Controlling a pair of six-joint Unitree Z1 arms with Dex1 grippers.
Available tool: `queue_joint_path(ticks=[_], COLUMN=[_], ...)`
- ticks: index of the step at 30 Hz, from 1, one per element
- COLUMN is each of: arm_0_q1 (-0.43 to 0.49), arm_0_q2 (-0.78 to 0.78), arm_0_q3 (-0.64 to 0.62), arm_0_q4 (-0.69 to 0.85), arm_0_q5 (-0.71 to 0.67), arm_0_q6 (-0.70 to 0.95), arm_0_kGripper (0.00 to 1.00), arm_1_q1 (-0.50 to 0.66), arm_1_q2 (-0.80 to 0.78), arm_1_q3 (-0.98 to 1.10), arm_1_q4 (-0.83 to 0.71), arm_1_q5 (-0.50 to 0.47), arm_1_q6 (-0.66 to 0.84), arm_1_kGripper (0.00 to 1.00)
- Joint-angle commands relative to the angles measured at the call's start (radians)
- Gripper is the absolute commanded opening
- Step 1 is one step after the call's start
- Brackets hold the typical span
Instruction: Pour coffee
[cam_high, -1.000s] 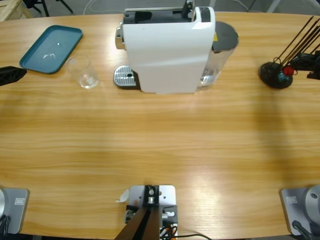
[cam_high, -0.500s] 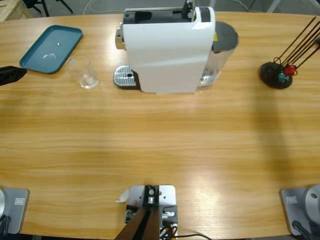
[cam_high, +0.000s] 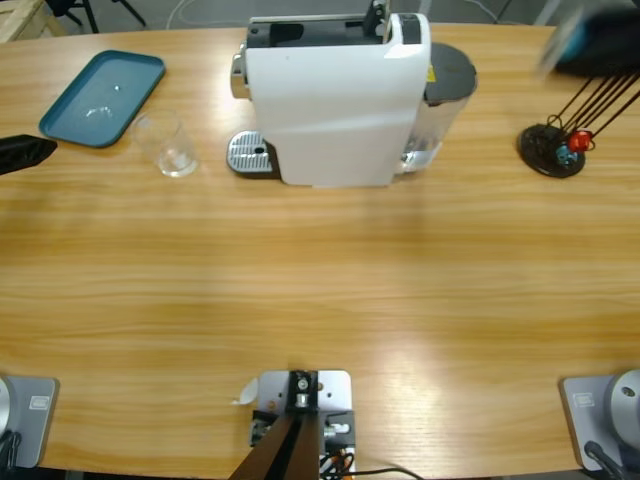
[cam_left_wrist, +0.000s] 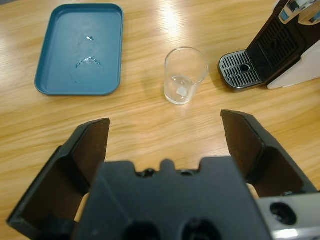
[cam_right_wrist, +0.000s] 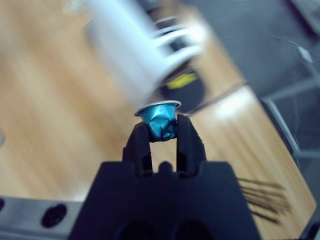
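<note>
Carrying a blue capsule (cam_right_wrist: 159, 121) clenched in the right tool (cam_right_wrist: 162, 131), headed for the white machine (cam_high: 335, 100); keep it level, rim up. Left tool (cam_left_wrist: 165, 140) released, empty glass (cam_left_wrist: 184, 75) straight ahead; no coffee visible yet.

teal tray (cam_high: 100, 97) | white machine (cam_high: 335, 100) | blue capsule (cam_right_wrist: 160, 122) | black gripper (cam_right_wrist: 162, 131)

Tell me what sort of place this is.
Probably a lab's mock coffee corner: a white boxy capsule coffee machine on a long wooden table, a small clear glass tumbler, and a blue capsule held in the right gripper.
</note>
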Motion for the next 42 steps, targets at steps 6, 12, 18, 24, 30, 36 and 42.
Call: queue_joint_path(ticks=[6,12,18,24,30,36,42], arm_0_q1=[-0.007,-0.007,-0.007,-0.007,-0.007,-0.007,-0.007], arm_0_q2=[0.000,-0.019,-0.015,-0.013,-0.010,-0.007,-0.005], arm_0_q3=[0.041,0.052,0.054,0.053,0.053,0.054,0.054], arm_0_q4=[-0.014,-0.020,-0.022,-0.023,-0.025,-0.025,-0.025], arm_0_q5=[-0.019,-0.015,-0.013,-0.014,-0.016,-0.016,-0.016], arm_0_q6=[0.015,0.013,0.014,0.015,0.015,0.015,0.015], arm_0_kGripper=[0.950,0.950,0.950,0.950,0.950,0.950,0.950], arm_1_q1=[0.230,0.230,0.189,0.110,0.093,0.093,0.086], arm_1_q2=[0.398,0.528,0.596,0.602,0.650,0.702,0.711], arm_1_q3=[-0.379,-0.527,-0.608,-0.614,-0.638,-0.675,-0.673], arm_1_q4=[0.115,0.129,0.121,0.075,0.038,0.021,0.013], arm_1_q5=[0.047,0.049,0.055,0.048,0.041,0.044,0.014], arm_1_q6=[-0.141,-0.197,-0.239,-0.265,-0.266,-0.260,-0.258], arm_1_kGripper=[0.000,0.000,0.000,0.000,0.000,0.000,0.000])
